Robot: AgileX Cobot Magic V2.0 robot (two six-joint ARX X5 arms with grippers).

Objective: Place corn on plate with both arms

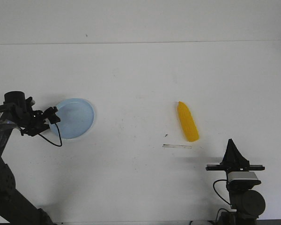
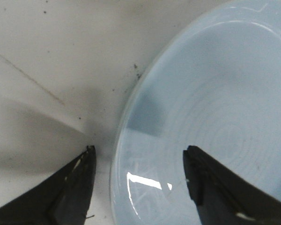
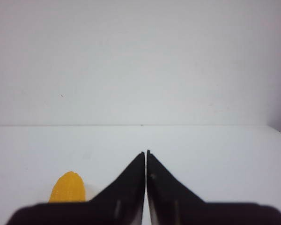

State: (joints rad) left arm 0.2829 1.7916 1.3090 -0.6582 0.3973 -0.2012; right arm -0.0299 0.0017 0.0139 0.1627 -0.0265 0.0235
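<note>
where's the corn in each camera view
Front view: the corn lies right of centre on the white table, ahead of the right tool.
Left wrist view: not in it; only the plate between the open left tool.
Right wrist view: its yellow end shows at the lower left beside the shut tool.
Shared landmark: the white table.

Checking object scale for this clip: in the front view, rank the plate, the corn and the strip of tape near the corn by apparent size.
1. plate, widest and largest in area.
2. corn, shorter than the plate's width.
3. strip of tape, clearly shorter than the corn and far thinner.
</note>
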